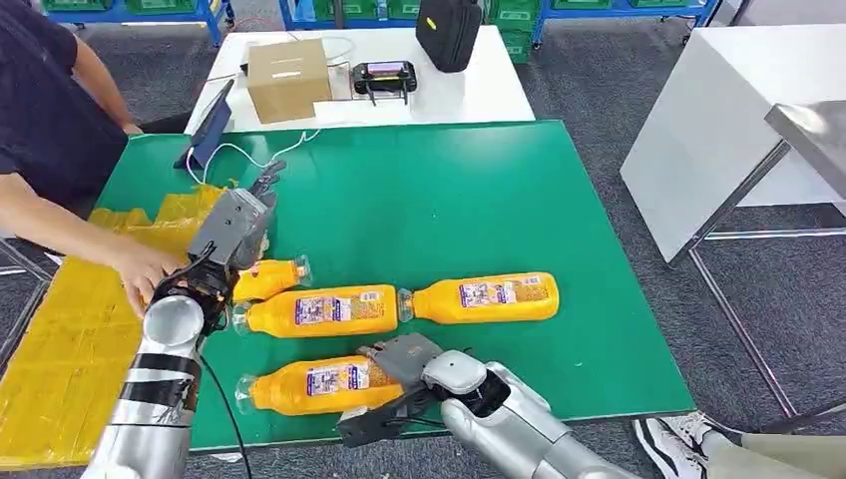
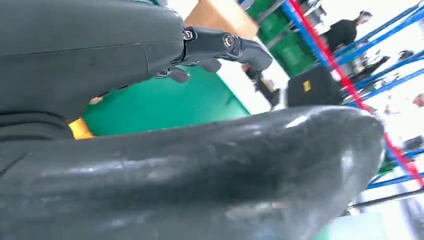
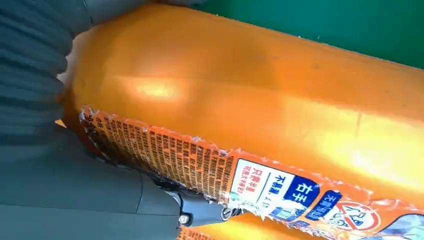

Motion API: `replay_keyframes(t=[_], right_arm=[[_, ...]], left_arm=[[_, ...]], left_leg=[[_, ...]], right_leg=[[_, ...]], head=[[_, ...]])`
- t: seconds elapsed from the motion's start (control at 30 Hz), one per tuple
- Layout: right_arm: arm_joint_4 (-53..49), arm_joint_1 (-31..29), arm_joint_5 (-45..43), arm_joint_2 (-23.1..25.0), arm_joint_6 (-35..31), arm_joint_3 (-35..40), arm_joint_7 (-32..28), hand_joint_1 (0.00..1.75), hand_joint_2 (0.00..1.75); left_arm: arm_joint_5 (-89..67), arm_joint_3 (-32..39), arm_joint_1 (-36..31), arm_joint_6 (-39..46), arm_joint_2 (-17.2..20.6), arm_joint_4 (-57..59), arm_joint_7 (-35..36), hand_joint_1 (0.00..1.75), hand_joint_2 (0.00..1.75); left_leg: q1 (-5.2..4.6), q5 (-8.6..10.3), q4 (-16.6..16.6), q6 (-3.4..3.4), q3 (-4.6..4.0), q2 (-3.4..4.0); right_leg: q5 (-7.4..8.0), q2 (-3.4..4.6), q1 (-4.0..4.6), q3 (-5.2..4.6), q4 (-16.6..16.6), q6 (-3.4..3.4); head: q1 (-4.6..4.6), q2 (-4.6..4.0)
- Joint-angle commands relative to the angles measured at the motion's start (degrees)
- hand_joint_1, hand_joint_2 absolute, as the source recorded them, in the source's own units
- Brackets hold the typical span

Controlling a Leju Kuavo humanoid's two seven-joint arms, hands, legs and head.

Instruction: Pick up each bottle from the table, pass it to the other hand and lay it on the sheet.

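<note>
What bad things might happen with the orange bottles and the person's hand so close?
The right hand grips the nearest bottle at one end, so the bottle could tip or slip when lifted. A person's hand rests on the yellow sheet right beside the left hand, so they might bump. The other bottles lie close together on the green table, so one could get knocked and roll.
</note>
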Motion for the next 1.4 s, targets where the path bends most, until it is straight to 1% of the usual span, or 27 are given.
replay_keyframes(t=[0.03,0.07,0.1,0.13,0.17,0.2,0.27,0.3,0.33,0.37,0.4,0.43,0.47,0.5,0.57,0.6,0.67,0.73,0.77,0.8,0.9,1.0,1.13,1.17,1.27,1.33,1.4], right_arm=[[4.2,3.6,-4.1,-1.1,2.9,2.3,2.8,1.75,1.75],[2.4,5.0,-7.4,-1.1,0.4,-1.1,4.7,1.75,1.75],[-0.3,5.7,-11.6,0.3,-0.4,-3.8,3.8,1.75,1.75],[-1.9,4.7,-12.6,2.5,1.3,-5.6,5.1,1.75,1.75],[-6.4,7.2,-18.5,6.2,-2.5,-11.7,8.6,1.75,1.75],[-9.0,7.1,-20.2,6.2,-1.9,-10.3,11.2,1.75,1.75],[-10.3,7.2,-21.0,6.0,-1.7,-9.8,12.4,1.75,1.75],[-10.3,7.4,-20.9,5.7,-1.7,-9.6,12.3,1.75,1.75],[-10.6,7.5,-21.4,5.1,-1.9,-9.2,12.4,1.75,1.75],[-13.0,9.2,-24.5,4.6,-3.8,-11.6,9.8,1.75,1.75],[-18.5,12.0,-28.3,4.2,-7.1,-15.3,7.6,1.75,1.75],[-26.7,14.7,-30.1,3.0,-8.7,-17.6,7.2,1.75,1.75],[-32.1,16.6,-30.9,2.8,-9.9,-19.4,7.6,1.75,1.75],[-38.5,18.7,-31.9,2.8,-11.4,-21.5,7.8,1.75,1.75],[-45.4,20.8,-32.2,3.1,-13.4,-24.2,6.8,1.75,1.75],[-48.0,22.4,-31.9,3.4,-14.8,-26.2,4.9,1.75,1.75],[-51.4,23.6,-31.6,3.9,-16.5,-28.3,2.0,1.75,1.75],[-53.9,23.5,-31.4,3.9,-16.9,-29.5,1.7,1.75,1.75],[-54.0,23.3,-31.6,4.1,-17.1,-29.8,1.6,1.75,1.75],[-53.7,22.7,-31.6,4.2,-17.4,-30.0,1.6,1.75,1.75],[-52.8,21.6,-31.2,4.4,-18.2,-30.1,1.6,1.75,1.75],[-49.7,18.6,-28.9,4.5,-19.7,-29.4,2.5,1.75,1.75],[-49.2,18.4,-28.9,4.6,-19.8,-29.3,2.5,1.75,1.75],[-49.2,18.4,-28.9,4.6,-19.8,-29.3,2.5,1.75,1.75],[-45.8,16.1,-24.8,4.3,-21.2,-28.0,3.6,1.75,1.75],[-42.3,14.2,-22.4,4.3,-22.0,-26.6,3.7,1.75,1.75],[-41.2,13.8,-21.9,4.6,-22.6,-26.2,3.5,1.75,1.75]], left_arm=[[4.6,5.1,1.9,4.0,-2.6,-8.2,-0.3,0.00,0.00],[5.2,7.9,3.2,6.9,-4.1,-10.3,-0.5,0.00,0.00],[7.4,11.1,4.4,9.3,-5.1,-14.0,-0.9,0.00,0.00],[8.4,12.6,4.6,9.0,-5.0,-16.3,0.1,0.00,0.00],[9.1,16.1,5.7,11.9,-5.8,-20.3,0.7,0.00,0.00],[10.3,17.3,6.6,10.8,-5.3,-22.4,1.3,0.00,0.00],[10.6,17.8,6.9,10.2,-5.3,-23.2,1.6,0.00,0.00],[10.6,17.8,7.0,10.2,-5.4,-23.1,1.6,0.00,0.00],[10.6,17.7,6.8,10.2,-5.7,-22.6,1.6,0.00,0.00],[10.0,17.8,6.7,11.1,-6.0,-22.5,1.0,0.00,0.00],[11.4,18.3,7.2,12.5,-6.6,-23.5,0.7,0.00,0.00],[13.5,17.6,8.8,11.6,-5.8,-25.0,1.7,0.00,0.00],[13.9,16.8,9.8,10.5,-5.5,-25.7,3.9,0.00,1.75],[15.0,15.1,11.2,9.0,-5.4,-26.9,4.9,0.00,1.75],[17.8,12.0,13.7,7.1,-5.9,-28.3,6.3,0.00,1.75],[19.2,9.7,16.2,6.8,-5.9,-28.9,7.0,0.00,1.75],[22.4,5.7,19.5,6.3,-5.6,-30.7,6.2,0.00,1.75],[24.0,1.3,22.6,6.2,-5.3,-33.9,5.5,0.00,1.75],[24.6,0.3,23.0,6.5,-5.1,-34.5,5.6,0.00,1.75],[24.1,-1.6,23.5,6.9,-4.6,-35.6,4.6,0.00,1.75],[23.6,-3.0,23.2,7.6,-4.6,-36.8,4.2,0.00,1.75],[26.0,-5.9,22.7,6.4,-4.8,-37.2,4.4,0.00,1.75],[26.0,-6.2,22.7,6.4,-4.8,-37.2,4.4,0.00,1.75],[26.0,-6.2,22.7,6.4,-4.8,-37.2,4.4,0.00,1.75],[29.7,-8.2,22.2,5.1,-5.0,-35.9,4.9,0.00,1.75],[31.0,-10.5,22.1,6.5,-4.3,-35.4,3.7,0.00,1.75],[31.2,-11.2,22.5,7.1,-4.0,-35.1,3.2,0.00,1.75]], left_leg=[[0.11,0.20,0.1,-0.04,-0.45,-0.26],[0.10,0.31,0.0,-0.04,-0.62,-0.38],[0.08,0.41,-0.1,-0.04,-0.78,-0.46],[0.12,0.17,0.1,-0.04,-0.35,-0.26],[0.09,0.23,0.0,-0.05,-0.51,-0.26],[0.09,0.07,0.1,-0.06,-0.25,-0.03],[0.08,0.11,0.1,-0.07,-0.48,-0.01],[0.09,0.12,0.1,-0.02,-0.39,-0.09],[0.09,0.16,0.0,-0.03,-0.51,-0.23],[0.07,0.13,0.0,-0.02,-0.47,-0.23],[0.06,0.18,0.0,-0.01,-0.67,-0.35],[0.07,0.23,0.1,0.02,-0.87,-0.50],[0.05,0.20,0.1,0.03,-1.01,-0.62],[0.03,0.19,0.1,0.03,-1.12,-0.80],[-0.03,0.19,0.2,0.07,-1.48,-1.03],[-0.03,0.15,0.2,0.09,-1.57,-1.10],[-0.07,0.24,0.1,0.13,-1.73,-1.08],[-0.11,0.16,0.2,0.14,-1.74,-1.19],[-0.15,0.22,0.1,0.13,-1.82,-1.05],[-0.18,0.13,0.2,0.13,-1.85,-1.07],[-0.20,0.19,0.2,0.12,-1.99,-1.09],[-0.21,0.27,0.1,0.13,-2.07,-0.95],[-0.19,0.28,0.1,0.13,-1.97,-0.99],[-0.21,0.33,0.1,0.19,-2.03,-0.92],[-0.20,0.32,0.1,0.18,-1.92,-0.99],[-0.21,0.33,0.1,0.21,-1.97,-0.87],[-0.19,0.35,0.0,0.22,-1.94,-0.82]], right_leg=[[0.21,-0.03,0.11,-0.31,0.0,-0.11],[0.31,-0.07,0.11,-0.47,0.0,-0.09],[0.40,-0.06,0.10,-0.59,-0.1,-0.08],[0.21,0.02,0.14,-0.17,0.0,-0.05],[0.28,0.09,0.12,-0.34,0.0,-0.06],[0.19,0.23,0.12,0.26,0.1,-0.06],[0.17,0.38,0.11,0.23,0.1,-0.08],[0.12,0.24,0.12,0.38,0.1,-0.06],[0.12,0.19,0.12,0.28,0.1,-0.08],[0.09,0.09,0.09,0.30,0.1,-0.06],[0.10,0.03,0.08,0.13,0.1,-0.06],[0.08,-0.18,0.10,0.03,0.1,-0.02],[0.02,-0.27,0.07,-0.09,0.1,-0.01],[-0.01,-0.35,0.06,-0.18,0.1,-0.01],[-0.06,-0.56,-0.01,-0.44,0.3,0.02],[-0.11,-0.59,-0.02,-0.50,0.3,0.02],[0.00,-0.68,-0.02,-0.65,0.1,0.06],[-0.08,-0.68,-0.08,-0.60,0.1,0.06],[0.01,-0.64,-0.12,-0.73,0.1,0.06],[-0.05,-0.58,-0.14,-0.74,0.2,0.05],[0.01,-0.58,-0.15,-0.88,0.2,0.01],[0.13,-0.56,-0.14,-1.03,0.1,0.05],[0.15,-0.43,-0.12,-0.94,0.1,0.06],[0.17,-0.53,-0.13,-0.99,0.1,0.12],[0.12,-0.41,-0.12,-0.87,0.1,0.09],[0.17,-0.41,-0.12,-0.95,0.1,0.13],[0.20,-0.40,-0.12,-0.90,0.0,0.14]], head=[[0.00,0.00],[-0.02,0.00],[0.00,0.00],[-0.02,0.00],[-0.02,0.00],[-0.02,0.00],[0.00,0.00],[0.02,0.00],[0.00,0.00],[-0.02,0.00],[0.02,0.00],[0.00,0.00],[-0.02,0.00],[0.02,0.00],[0.00,0.00],[0.00,0.00],[0.00,0.00],[0.02,0.00],[0.00,0.00],[0.00,0.00],[0.02,0.00],[0.00,0.00],[0.00,0.00],[0.00,0.00],[0.00,0.00],[-0.02,0.00],[-0.02,0.00]])
